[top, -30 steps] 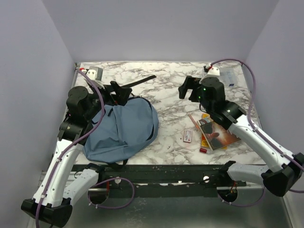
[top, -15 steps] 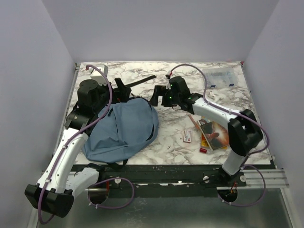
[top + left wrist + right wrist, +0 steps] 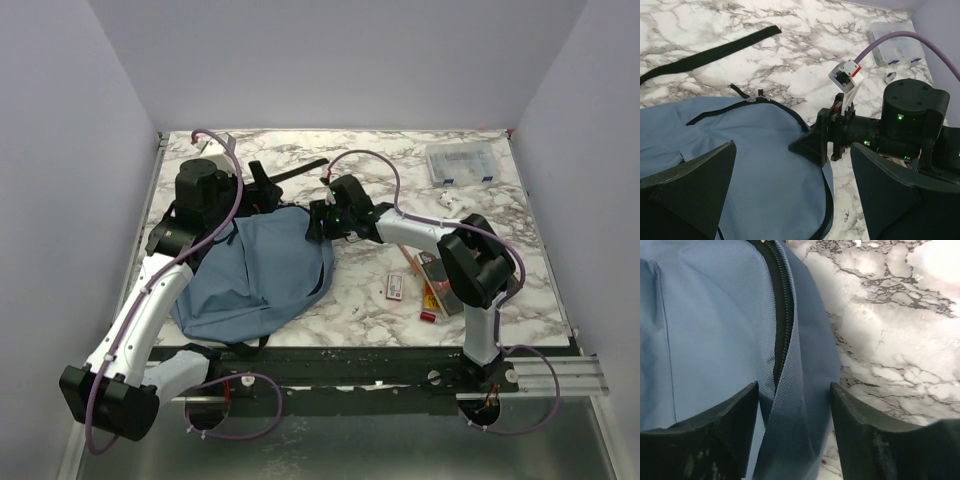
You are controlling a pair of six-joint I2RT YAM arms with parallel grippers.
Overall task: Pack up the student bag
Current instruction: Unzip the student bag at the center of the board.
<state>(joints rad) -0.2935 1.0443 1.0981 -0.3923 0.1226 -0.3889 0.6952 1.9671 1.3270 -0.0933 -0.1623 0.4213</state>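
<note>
We see the student bag (image 3: pixel 255 275) lying flat on the marble worktop (image 3: pixel 390 180) in the left-centre of the overhead view, its slate-blue body reaching from the lower edge of the worktop toward the middle and partly hidden under the left arm; a black strap (image 3: pixel 297 171) trails from its upper end toward the top of the frame. The left gripper (image 3: pixel 792 146) hangs over the bag's upper part with its fingers (image 3: pixel 690 185) spread wide and nothing held between them; in its own view the blue fabric fills the lower left and the right arm's black wrist fills the lower right. The right gripper (image 3: pixel 794 385) is at the bag's upper right edge, its fingers (image 3: pixel 865 430) parted and straddling a raised fold of fabric just beside the dark zipper (image 3: pixel 782 325); they have not closed on the fold, and we cannot tell whether the pads touch it. A clear plastic box (image 3: pixel 460 163) sits in the upper right of the overhead view, well apart from the bag; a small white card (image 3: pixel 395 288) and a small red item (image 3: pixel 428 316) lie right of the bag, toward the lower centre; a purple cable (image 3: pixel 365 165) arcs over the right arm.
</note>
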